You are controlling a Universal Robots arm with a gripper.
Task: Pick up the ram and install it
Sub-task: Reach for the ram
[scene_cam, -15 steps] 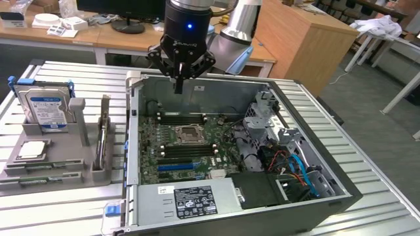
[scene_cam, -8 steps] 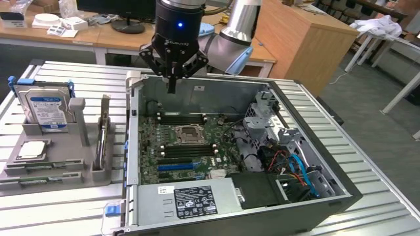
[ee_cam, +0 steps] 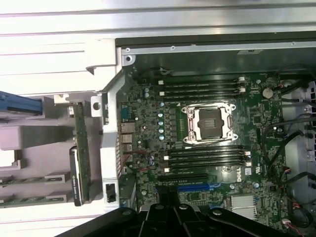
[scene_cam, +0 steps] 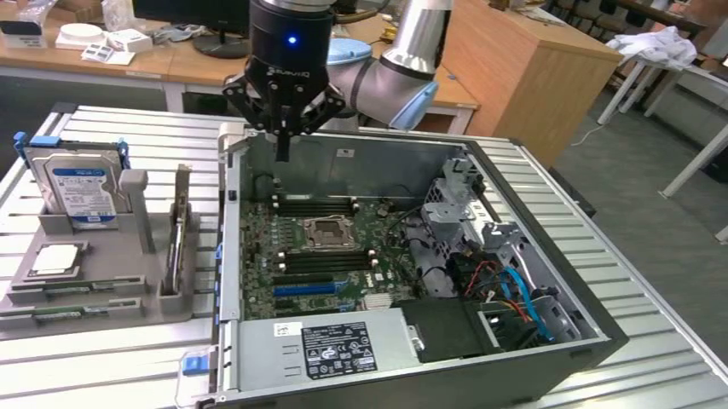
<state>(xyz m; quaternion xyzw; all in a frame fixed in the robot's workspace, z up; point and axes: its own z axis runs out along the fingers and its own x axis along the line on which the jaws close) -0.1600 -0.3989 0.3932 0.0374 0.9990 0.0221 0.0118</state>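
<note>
Left to right in the exterior view: my gray holder (scene_cam: 108, 296) has a hard drive (scene_cam: 78, 186) standing in it. An expansion card (ee_cam: 82, 148) sits on edge in a slot at the holder's right side, just beside the open PC case (scene_cam: 376, 166). My claw (scene_cam: 282, 152) is pinched fully closed with nothing in it, hanging over the open case, above the motherboard (scene_cam: 259, 247).

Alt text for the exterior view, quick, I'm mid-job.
The shut gripper hangs over the motherboard in the open case, holding nothing. An expansion card stands on edge in the gray holder at the exterior view's left, beside a hard drive.
</note>
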